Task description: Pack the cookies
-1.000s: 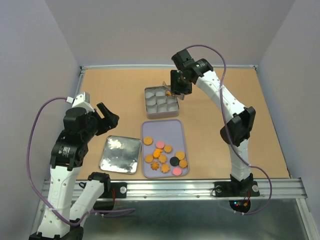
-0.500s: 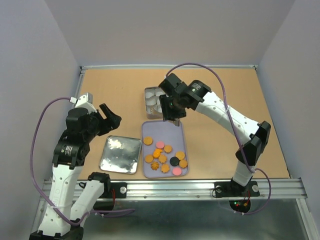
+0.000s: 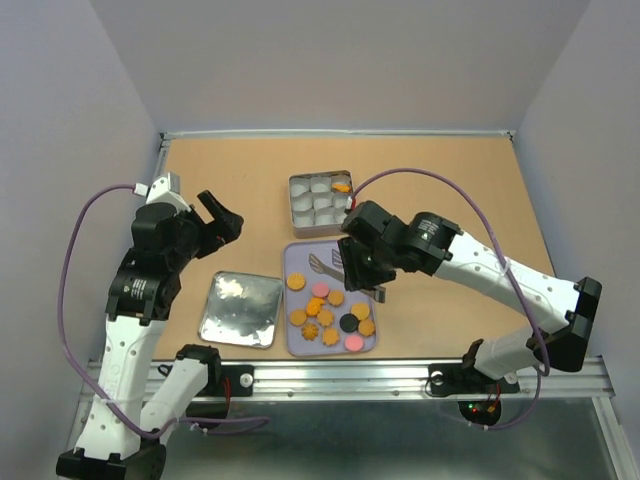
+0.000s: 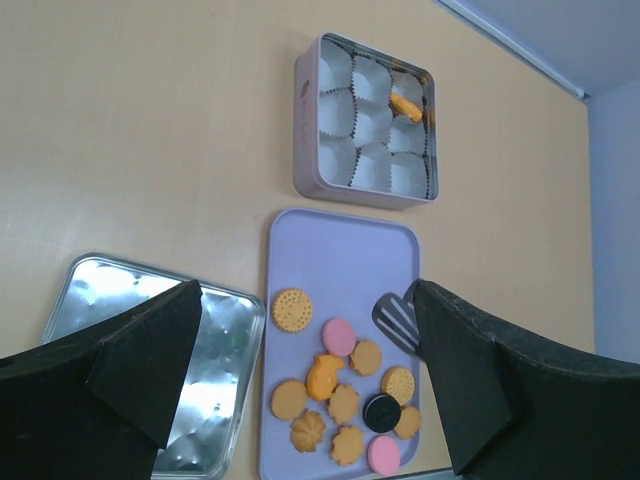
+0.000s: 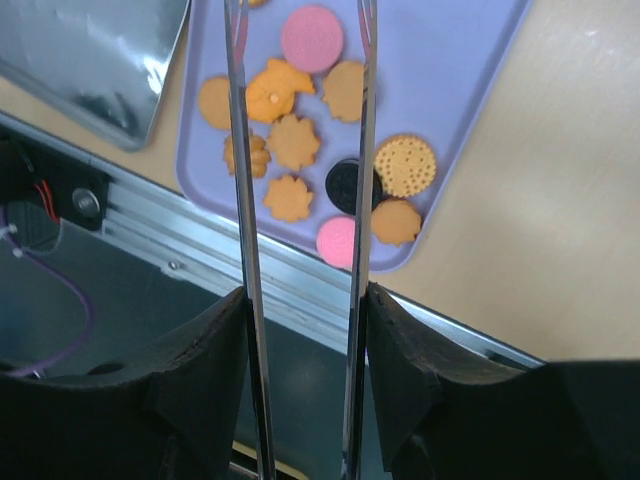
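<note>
A mark on the square tin's [image 4: 308, 120] side is too small to read. Most cookies [image 3: 320, 305] lie on a lilac tray [image 3: 298, 255] on the tan tabletop [image 3: 450, 190], one in the tin's far right cup; the silver lid [image 3: 240, 308] lies beside the tray. Pale grey walls [image 3: 300, 60] enclose the tabletop. The left end effector [image 3: 222, 228] gapes wide; the right end effector [image 3: 362, 270] grips metal tongs [image 3: 322, 265] above the tray.

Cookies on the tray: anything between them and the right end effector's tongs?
Nothing visible. The tongs in the right end effector are open over the tray; the cookies lie uncovered, the lid beside it.
</note>
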Controlling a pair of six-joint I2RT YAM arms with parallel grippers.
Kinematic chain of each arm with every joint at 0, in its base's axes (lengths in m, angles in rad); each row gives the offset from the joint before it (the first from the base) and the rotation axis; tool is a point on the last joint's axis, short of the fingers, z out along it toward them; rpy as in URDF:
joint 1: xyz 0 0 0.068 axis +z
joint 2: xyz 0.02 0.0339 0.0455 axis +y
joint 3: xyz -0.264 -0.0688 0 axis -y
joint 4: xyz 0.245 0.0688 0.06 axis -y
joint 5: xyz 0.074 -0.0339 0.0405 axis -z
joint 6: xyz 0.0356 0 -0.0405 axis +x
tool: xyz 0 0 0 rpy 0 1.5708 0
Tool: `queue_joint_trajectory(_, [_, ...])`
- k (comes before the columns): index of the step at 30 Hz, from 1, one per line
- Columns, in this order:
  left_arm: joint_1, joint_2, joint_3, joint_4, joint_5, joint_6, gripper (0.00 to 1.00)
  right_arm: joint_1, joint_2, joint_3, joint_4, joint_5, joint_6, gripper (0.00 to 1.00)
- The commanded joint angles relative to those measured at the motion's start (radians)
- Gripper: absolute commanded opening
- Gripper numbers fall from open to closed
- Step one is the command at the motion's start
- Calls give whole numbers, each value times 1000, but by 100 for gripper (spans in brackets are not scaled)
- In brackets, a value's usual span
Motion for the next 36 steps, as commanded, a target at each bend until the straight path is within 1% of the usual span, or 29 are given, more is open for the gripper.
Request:
queue_joint_trajectory(1, [-5,-34,44,38,-101,-8,99,54,-65,-114,109,-19,13,52])
queue_joint_trajectory(2, [-5,-50,41,50,-156,11,99,57,-77,-145,124,-29,10,52])
queue_joint_trajectory(3, [-6,-68,38,52,-176,18,99,60,-93,-168,145,-39,1,52])
queue_joint_trajectory(4, [-5,-105,41,35,-191,24,99,65,-93,-194,147,-48,-4,52])
queue_joint_trajectory(5, [-5,-117,47,15,-225,31,99,68,-91,-202,149,-46,-9,52])
queue_joint_trajectory(7, [-5,-139,59,-56,-242,45,99,77,-88,-212,153,-48,-18,52])
queue_joint_trajectory(10, [-5,-159,22,-92,-216,59,99,82,-67,-200,159,-33,-32,52])
queue_joint_trajectory(11, [-5,-174,9,-91,-192,59,99,83,-61,-191,159,-14,-33,52])
queue_joint_trajectory(14, [-5,-188,-21,-75,-176,51,99,83,-25,-143,159,10,-32,52])
queue_joint_trajectory(18, [-5,-171,-2,-48,-150,70,99,89,30,-97,166,7,-18,52])
queue_joint_trajectory(22, [-5,-111,54,-121,-185,120,99,106,134,-24,161,17,-45,52])
queue_joint_trajectory(26, [-5,-88,62,-176,-199,160,99,119,194,42,130,47,-59,52])
queue_joint_trajectory(30, [-5,-122,56,-186,-170,200,99,123,260,85,113,57,-50,52])
queue_joint_trajectory(36, [-6,-193,22,-158,-116,214,99,135,334,146,92,64,-38,52])
